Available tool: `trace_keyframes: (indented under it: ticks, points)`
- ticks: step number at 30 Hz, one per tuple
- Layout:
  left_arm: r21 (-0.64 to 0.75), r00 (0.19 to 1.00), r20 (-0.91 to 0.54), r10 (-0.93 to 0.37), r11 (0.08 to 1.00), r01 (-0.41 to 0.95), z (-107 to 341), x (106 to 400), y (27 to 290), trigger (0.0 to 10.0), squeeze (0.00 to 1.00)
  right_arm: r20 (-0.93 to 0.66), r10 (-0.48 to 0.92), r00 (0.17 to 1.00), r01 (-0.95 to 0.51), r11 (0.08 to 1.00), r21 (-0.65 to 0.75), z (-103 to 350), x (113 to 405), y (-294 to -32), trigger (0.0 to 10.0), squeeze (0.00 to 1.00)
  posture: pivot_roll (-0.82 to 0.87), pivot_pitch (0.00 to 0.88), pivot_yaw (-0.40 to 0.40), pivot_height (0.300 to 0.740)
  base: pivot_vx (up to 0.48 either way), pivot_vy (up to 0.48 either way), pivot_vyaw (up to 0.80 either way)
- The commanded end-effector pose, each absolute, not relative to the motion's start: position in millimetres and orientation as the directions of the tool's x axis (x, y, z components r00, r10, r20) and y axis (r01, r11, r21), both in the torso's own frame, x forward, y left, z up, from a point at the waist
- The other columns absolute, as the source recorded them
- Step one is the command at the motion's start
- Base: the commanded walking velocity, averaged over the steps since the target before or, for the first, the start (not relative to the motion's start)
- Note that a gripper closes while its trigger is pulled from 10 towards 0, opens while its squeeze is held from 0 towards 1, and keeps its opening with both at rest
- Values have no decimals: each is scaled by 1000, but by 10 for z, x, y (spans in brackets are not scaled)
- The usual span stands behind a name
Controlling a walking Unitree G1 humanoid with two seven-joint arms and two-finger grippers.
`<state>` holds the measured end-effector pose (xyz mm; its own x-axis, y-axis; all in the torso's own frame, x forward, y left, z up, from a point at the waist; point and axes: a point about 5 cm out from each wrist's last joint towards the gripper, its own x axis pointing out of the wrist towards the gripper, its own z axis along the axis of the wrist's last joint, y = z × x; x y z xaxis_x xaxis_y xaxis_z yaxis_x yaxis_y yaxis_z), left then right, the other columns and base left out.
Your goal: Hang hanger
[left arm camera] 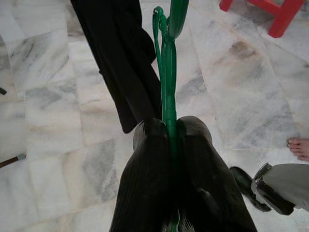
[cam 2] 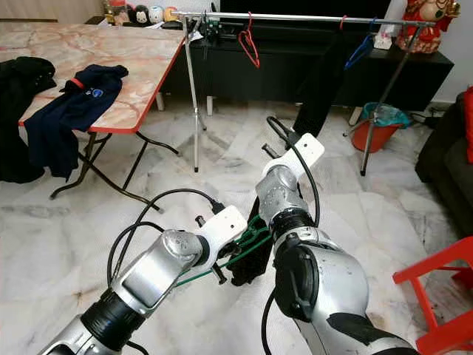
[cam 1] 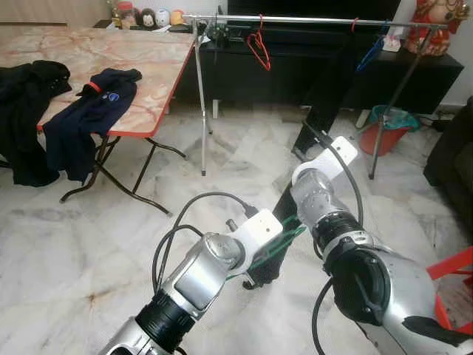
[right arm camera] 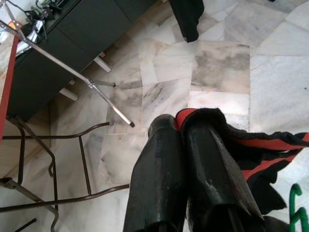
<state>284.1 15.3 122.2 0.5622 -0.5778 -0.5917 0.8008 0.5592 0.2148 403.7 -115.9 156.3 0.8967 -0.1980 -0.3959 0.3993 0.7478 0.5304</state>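
Observation:
A green hanger (left arm camera: 169,87) is pinched edge-on between the fingers of my left gripper (left arm camera: 169,123), which is shut on it. The hanger (cam 2: 247,237) sits low between my two forearms, over the marble floor. My right gripper (right arm camera: 177,121) is shut on a black garment with red trim (right arm camera: 251,140). That garment (cam 2: 244,270) droops beneath the hanger, clear of it. A metal clothes rail (cam 1: 310,21) stands ahead across the room, well beyond both grippers. On it hang a red hanger (cam 1: 259,48), a blue hanger (cam 1: 369,53) and a dark garment (cam 1: 332,81).
A folding table (cam 1: 111,52) at the left carries a navy shirt (cam 1: 96,103) and black clothing (cam 1: 26,96). A red bucket (cam 1: 388,129) stands by the rail's right leg. A red stool (cam 2: 436,288) is close on my right. A person's bare foot (left arm camera: 299,147) rests on the floor.

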Motion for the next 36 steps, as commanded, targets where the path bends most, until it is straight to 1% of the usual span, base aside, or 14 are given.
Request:
trace_keyframes:
  ticks: [1,9,14,16,23,26,33,36]
  points:
    - [231,578,-579,-575,564,793,1255,2876,145,10000,0,-363,-182,914,369,747,554,1714,4087,-1121,10000,0,184,0,-72,740,0,0,0]
    - [289,618,-589,-521,579,763,1235,2929,221,10000,0,-366,-184,912,371,748,550,1699,4083,-1132,10000,0,182,0,-72,740,0,0,0]
    - [293,625,-588,-513,585,756,1229,2939,231,10000,0,-365,-183,913,371,748,551,1700,4083,-1131,10000,0,181,0,-73,740,0,0,0]
    - [302,649,-581,-492,610,733,1216,2968,261,10000,0,-364,-178,914,366,749,553,1709,4086,-1118,10000,0,181,0,-73,740,0,0,0]
    - [307,669,-566,-482,630,714,1217,2996,266,10000,0,-363,-164,917,354,752,556,1720,4087,-1076,10000,0,182,0,-74,740,0,0,0]
    - [308,696,-540,-472,659,686,1236,3034,268,10000,0,-364,-143,920,339,758,558,1717,4077,-991,10000,0,176,0,-75,740,0,0,0]
    - [293,699,-525,-486,669,684,1248,3043,245,10000,0,-380,-121,917,334,753,566,1678,4057,-917,10000,0,174,0,-76,740,0,0,0]
    - [281,723,-509,-467,703,653,1268,3068,258,10000,0,-383,-107,918,331,740,586,1709,4063,-884,10000,0,173,0,-78,740,0,0,0]
